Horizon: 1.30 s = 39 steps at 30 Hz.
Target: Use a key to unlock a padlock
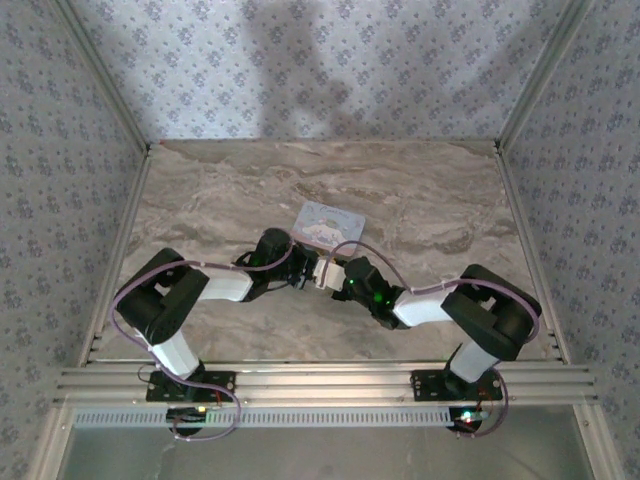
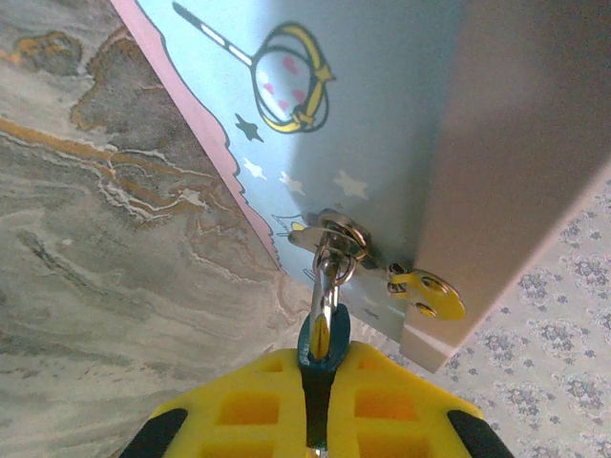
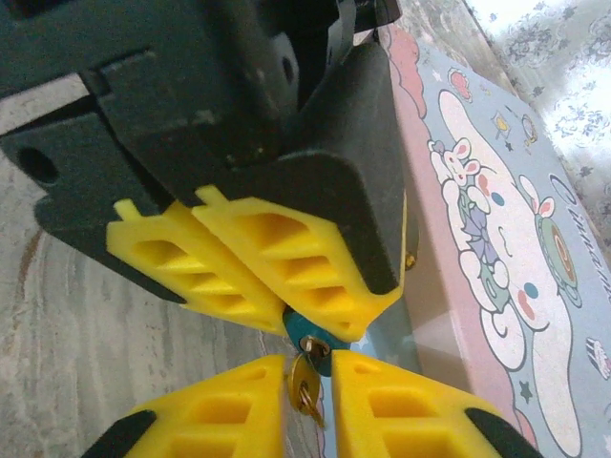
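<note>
Tightly, left claw (image 2: 321, 370) pinches padlock (image 2: 311, 343); right claw (image 3: 307, 367) flanks key (image 3: 305, 393).

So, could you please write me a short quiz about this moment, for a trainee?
1. True or false: the left gripper is shut on the padlock.
2. The key under the padlock sits between the fingers of: A) the right gripper; B) the left gripper; C) neither.
3. Fill in: the cartoon figure is printed on a light-blue ___.
Key: 1 true; 2 A; 3 tin.
</note>
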Each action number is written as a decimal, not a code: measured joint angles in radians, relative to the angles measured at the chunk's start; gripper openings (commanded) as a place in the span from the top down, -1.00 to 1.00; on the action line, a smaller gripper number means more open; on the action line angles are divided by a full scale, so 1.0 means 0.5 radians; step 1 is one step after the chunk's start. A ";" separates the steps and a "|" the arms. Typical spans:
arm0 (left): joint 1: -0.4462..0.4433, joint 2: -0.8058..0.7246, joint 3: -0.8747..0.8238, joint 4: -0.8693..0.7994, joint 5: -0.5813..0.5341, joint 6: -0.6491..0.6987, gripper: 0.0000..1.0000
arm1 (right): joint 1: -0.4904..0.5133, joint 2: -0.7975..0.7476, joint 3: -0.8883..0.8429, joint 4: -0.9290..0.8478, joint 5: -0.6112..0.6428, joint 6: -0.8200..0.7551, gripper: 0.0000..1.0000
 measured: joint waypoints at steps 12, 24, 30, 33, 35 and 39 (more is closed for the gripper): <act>0.002 0.001 0.008 -0.008 -0.031 -0.001 1.00 | -0.001 0.045 0.013 0.040 0.027 0.039 1.00; 0.002 0.001 0.011 -0.007 -0.031 -0.001 1.00 | 0.001 0.040 0.013 0.040 0.032 0.297 1.00; -0.005 0.001 0.017 -0.006 -0.027 -0.002 1.00 | 0.001 -0.008 0.027 -0.057 0.024 0.587 1.00; -0.008 0.001 0.017 -0.006 -0.024 -0.002 1.00 | 0.000 -0.021 0.037 -0.096 0.012 0.748 1.00; -0.008 0.003 0.017 -0.006 -0.023 -0.001 1.00 | -0.001 -0.025 0.040 -0.111 0.004 0.853 1.00; -0.011 0.007 0.017 -0.006 -0.021 0.003 0.71 | -0.011 -0.051 0.052 -0.176 -0.034 1.093 1.00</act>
